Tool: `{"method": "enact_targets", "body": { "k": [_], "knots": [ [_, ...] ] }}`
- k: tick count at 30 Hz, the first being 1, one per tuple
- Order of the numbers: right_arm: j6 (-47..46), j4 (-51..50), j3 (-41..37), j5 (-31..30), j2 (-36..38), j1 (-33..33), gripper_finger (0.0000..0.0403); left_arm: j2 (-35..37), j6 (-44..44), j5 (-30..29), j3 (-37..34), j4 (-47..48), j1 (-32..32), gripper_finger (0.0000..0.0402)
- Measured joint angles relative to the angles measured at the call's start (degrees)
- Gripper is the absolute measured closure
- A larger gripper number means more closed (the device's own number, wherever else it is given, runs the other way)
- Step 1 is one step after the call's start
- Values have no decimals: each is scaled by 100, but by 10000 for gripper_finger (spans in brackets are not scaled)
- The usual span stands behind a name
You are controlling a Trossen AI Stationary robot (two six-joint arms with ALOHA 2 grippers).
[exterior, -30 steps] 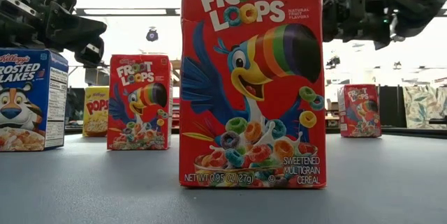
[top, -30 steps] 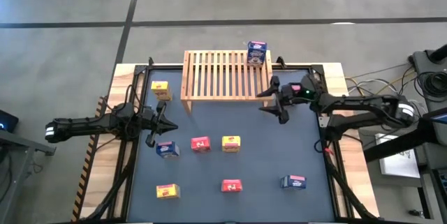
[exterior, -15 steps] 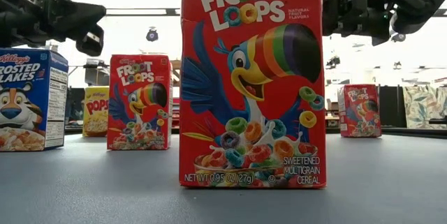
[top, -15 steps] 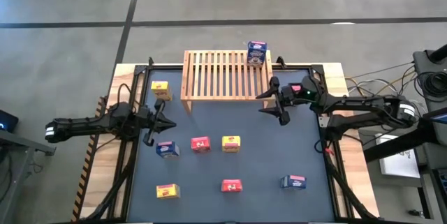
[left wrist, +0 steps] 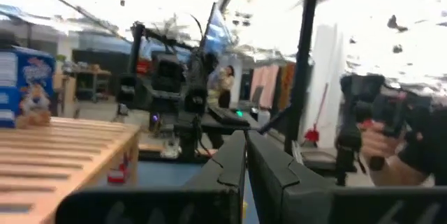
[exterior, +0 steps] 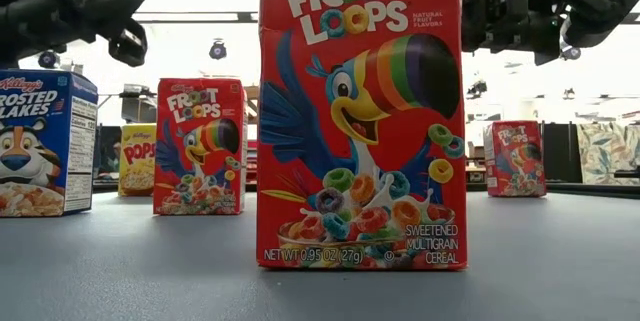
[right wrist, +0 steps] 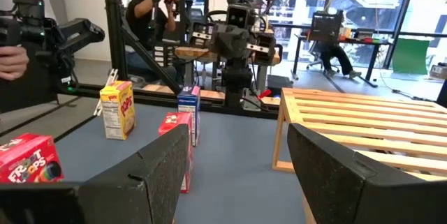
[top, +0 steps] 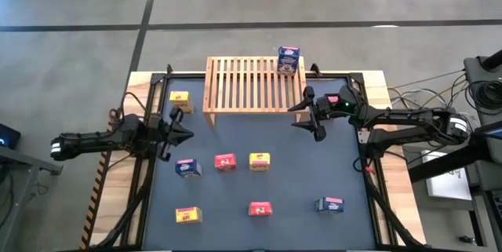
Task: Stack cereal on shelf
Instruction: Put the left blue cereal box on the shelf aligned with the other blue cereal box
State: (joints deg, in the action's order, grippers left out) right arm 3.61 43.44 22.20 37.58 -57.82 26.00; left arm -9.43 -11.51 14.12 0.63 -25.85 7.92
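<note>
The light-wood slatted shelf (top: pixel 252 85) stands at the table's far edge. One blue cereal box (top: pixel 289 60) stands on the shelf's right end. The other cereal boxes stand upright on the dark mat: a yellow one (top: pixel 180 100) left of the shelf, blue (top: pixel 187 168), red (top: pixel 225 162) and yellow (top: pixel 260 161) in a middle row, yellow (top: pixel 187 215), red (top: pixel 260 209) and blue (top: pixel 329 204) near the front, and a red one right of the shelf, under my right arm. My left gripper (top: pixel 184 134) hangs shut above the mat's left side and touches nothing. My right gripper (top: pixel 302 115) hovers open by the shelf's right front corner.
In the low view a big red box (exterior: pixel 362 111) fills the middle and another red box (exterior: pixel 515 158) stands far right. A black frame (top: pixel 149 99) borders the mat. In the wrist views people (right wrist: pixel 143 15) stand beyond the table. Bare mat (top: pixel 259 130) lies between shelf and middle row.
My left gripper has risen and drawn back a little toward the table's left edge, tipping from nearly level to pointing slightly up. My right gripper and every box have kept still.
</note>
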Motion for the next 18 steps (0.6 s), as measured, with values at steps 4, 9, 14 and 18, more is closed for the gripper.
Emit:
{"method": "enact_targets", "body": {
  "k": [4,9,14,18],
  "knots": [
    [-60,13,0,0,11,-2,170,-53,175,-80,847,1330,-23,402],
    [-150,9,0,-2,71,-22,170,-707,236,-1036,2667,4718,-59,402],
    [-268,4,-2,5,79,-24,170,-1776,-326,-1343,3862,6257,-211,402],
    [-461,-1,-13,163,88,-24,170,-2689,-564,-1673,4579,6503,-858,402]
  ]
}}
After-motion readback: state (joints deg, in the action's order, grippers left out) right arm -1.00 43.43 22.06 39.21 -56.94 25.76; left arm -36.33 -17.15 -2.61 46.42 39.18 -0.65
